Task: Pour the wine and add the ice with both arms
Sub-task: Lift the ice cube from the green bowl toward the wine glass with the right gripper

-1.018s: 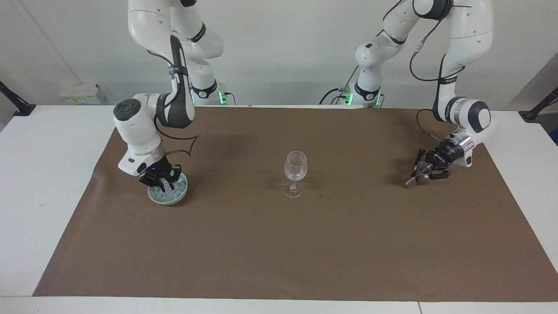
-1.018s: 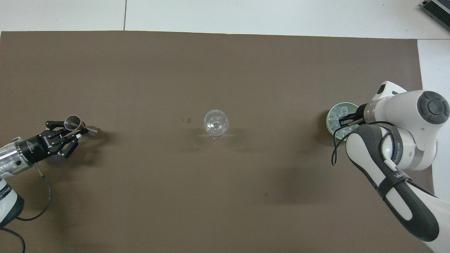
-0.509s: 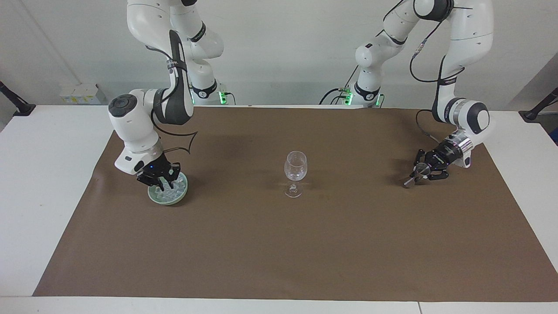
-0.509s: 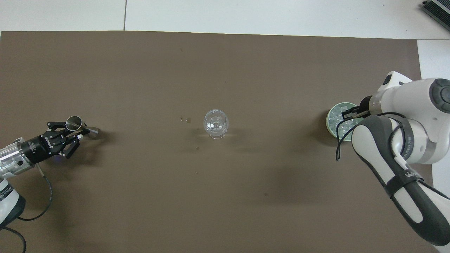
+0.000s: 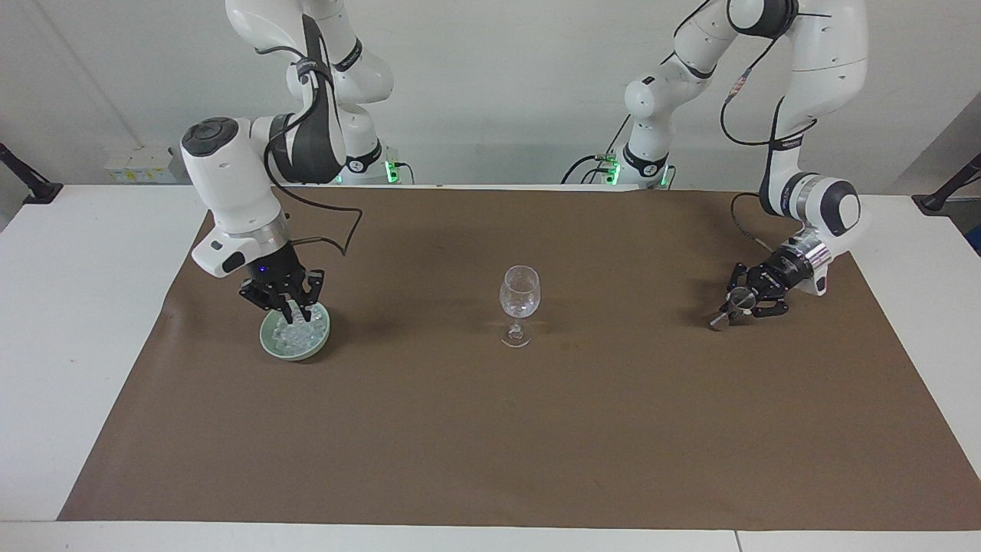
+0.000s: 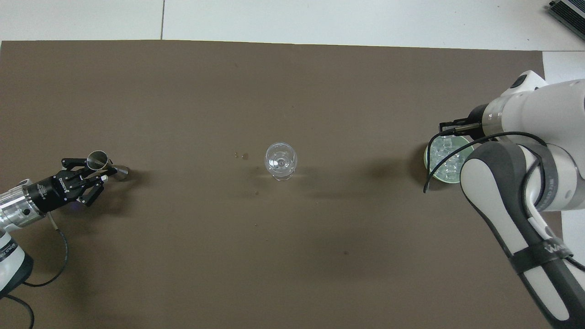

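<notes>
1. My right hand [image 5: 295, 313] hangs just over the small pale-green round bowl [image 5: 270, 343] at the right arm's end of the worktop, fingertips pinched together on what looks like one small clear chunk; I cannot be sure of it.
2. The heap of clear, glassy ice chunks [image 5: 297, 334] lies in that bowl, directly under the right hand.
3. My left hand [image 5: 737, 308] sits low over the brown paper mat [image 5: 490, 445] at the left arm's end, tilted down, fingers closed on a small silver metal measuring cup [image 5: 742, 294]; its lower end looks to touch the mat.
4. The clear stemmed wine glass [image 5: 519, 303] stands upright on the mat, between the two hands and well apart from both.
</notes>
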